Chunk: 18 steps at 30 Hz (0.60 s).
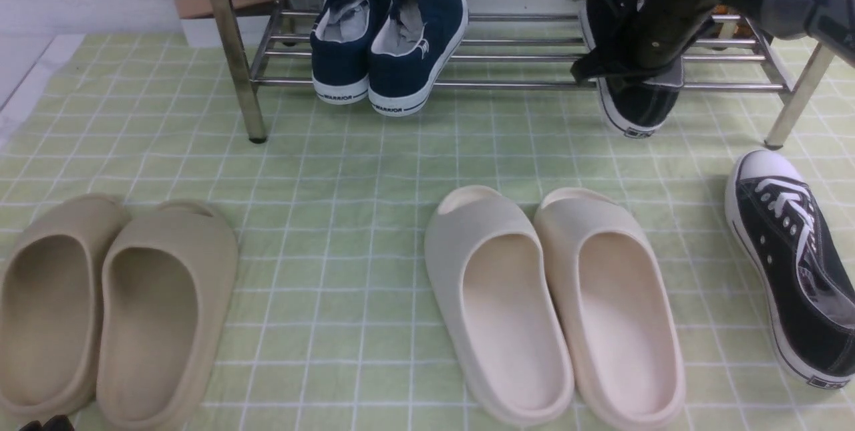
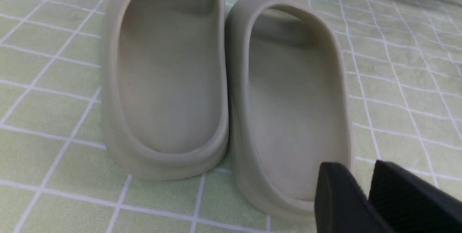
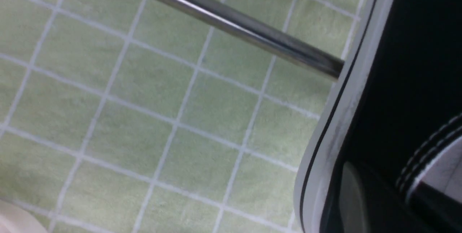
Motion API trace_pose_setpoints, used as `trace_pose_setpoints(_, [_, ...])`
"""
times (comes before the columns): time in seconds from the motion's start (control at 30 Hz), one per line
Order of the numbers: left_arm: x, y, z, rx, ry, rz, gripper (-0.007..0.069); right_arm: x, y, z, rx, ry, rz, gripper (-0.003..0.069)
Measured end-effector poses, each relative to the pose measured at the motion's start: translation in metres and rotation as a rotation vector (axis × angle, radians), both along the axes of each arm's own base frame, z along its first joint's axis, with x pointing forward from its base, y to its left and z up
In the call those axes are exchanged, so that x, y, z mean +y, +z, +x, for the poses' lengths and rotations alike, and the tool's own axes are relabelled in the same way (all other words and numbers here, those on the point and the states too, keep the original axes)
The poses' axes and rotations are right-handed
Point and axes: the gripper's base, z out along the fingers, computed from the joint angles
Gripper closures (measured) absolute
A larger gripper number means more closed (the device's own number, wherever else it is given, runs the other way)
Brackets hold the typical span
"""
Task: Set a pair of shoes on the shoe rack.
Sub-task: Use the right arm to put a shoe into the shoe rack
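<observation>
"Where are the black canvas sneakers?"

"One black sneaker with a white sole (image 1: 651, 107) lies heel outward on the lower bars of the chrome metal rack (image 1: 511, 85), upper right of the front view. Its white-laced mate (image 1: 788, 264) is on the green checked cloth (image 1: 347, 217), at the right edge."

"And the claws?"

"The right gripper (image 3: 379, 178) is closed on the racked shoe's canvas side. The left gripper (image 2: 357, 178), lower right in its wrist view, holds nothing, its tips narrowly apart near the beige foam slides (image 2: 169, 74)."

"Other shoes?"

"Navy sneakers (image 1: 407, 50), upper centre."
</observation>
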Motion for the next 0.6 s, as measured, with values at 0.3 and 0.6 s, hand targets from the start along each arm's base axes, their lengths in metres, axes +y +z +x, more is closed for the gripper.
trace_pose_setpoints(0.3, [0.0, 0.0, 0.0, 0.0, 0.0, 0.0, 0.0456, 0.0014, 0.0015, 0.0029, -0.038, 0.017, 0.006, 0.064])
trace_pose_setpoints(0.6, [0.0, 0.0, 0.0, 0.0, 0.0, 0.0, 0.0449, 0.0019, 0.0021, 0.0035, -0.047, 0.022, 0.01, 0.0573])
